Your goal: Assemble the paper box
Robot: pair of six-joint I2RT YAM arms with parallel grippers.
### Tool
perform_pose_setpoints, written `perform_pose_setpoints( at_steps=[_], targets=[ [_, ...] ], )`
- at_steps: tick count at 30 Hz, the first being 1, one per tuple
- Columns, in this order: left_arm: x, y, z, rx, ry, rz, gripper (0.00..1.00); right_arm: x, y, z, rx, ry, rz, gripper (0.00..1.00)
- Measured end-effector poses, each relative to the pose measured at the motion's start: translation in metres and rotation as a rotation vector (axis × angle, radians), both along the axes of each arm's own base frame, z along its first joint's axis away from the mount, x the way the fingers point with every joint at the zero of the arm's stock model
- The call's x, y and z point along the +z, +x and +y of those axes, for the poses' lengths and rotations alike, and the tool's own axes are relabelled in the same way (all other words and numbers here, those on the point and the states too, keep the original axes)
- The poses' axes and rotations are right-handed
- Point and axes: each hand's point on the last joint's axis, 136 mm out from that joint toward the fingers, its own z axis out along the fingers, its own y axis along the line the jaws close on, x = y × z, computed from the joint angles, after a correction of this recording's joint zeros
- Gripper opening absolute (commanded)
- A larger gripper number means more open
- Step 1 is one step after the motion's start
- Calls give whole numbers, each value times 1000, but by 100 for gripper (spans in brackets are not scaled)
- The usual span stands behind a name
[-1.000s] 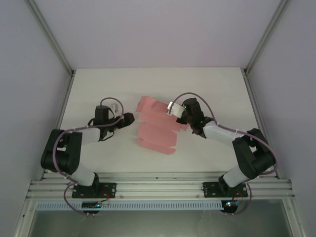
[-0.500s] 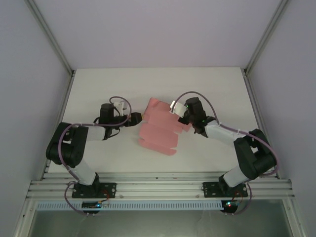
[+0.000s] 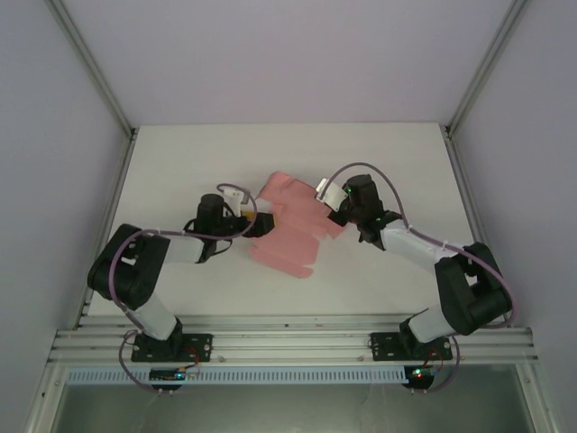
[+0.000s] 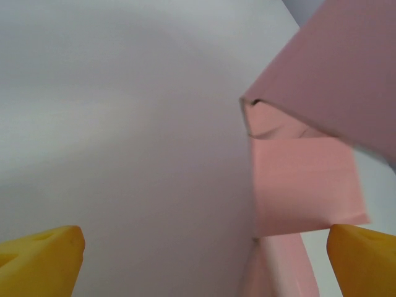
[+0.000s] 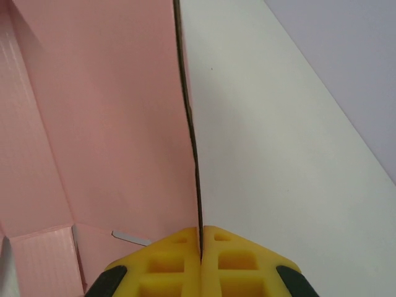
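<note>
My right gripper (image 5: 200, 239) pinches a panel edge of the pink thin-card die-cut box blank (image 3: 290, 233), partly raised mid white table (image 3: 180, 153); left gripper (image 4: 203, 242) hangs spread beside it; most folding, I judge, remains.

The left pincer (image 3: 261, 222) has reached the paper box (image 3: 288, 239); it folded further.

The paper box (image 4: 303, 185) runs off the left wrist view's right edge.
</note>
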Motion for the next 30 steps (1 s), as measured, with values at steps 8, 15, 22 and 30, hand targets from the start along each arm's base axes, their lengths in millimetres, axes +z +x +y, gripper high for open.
perform_pose_setpoints(
  at_steps=[8,15,22,30],
  targets=[
    [-7,5,2,60,67,-10,100,-1,-2,1,7,-7,3,0],
    [28,-9,18,103,69,-68,100,1,1,0,-1,-132,-71,0],
    [76,-21,65,276,117,-148,100,0,12,8,3,-338,-177,0],
    [57,-11,142,551,175,-42,100,7,23,43,76,-551,-403,0]
  ],
)
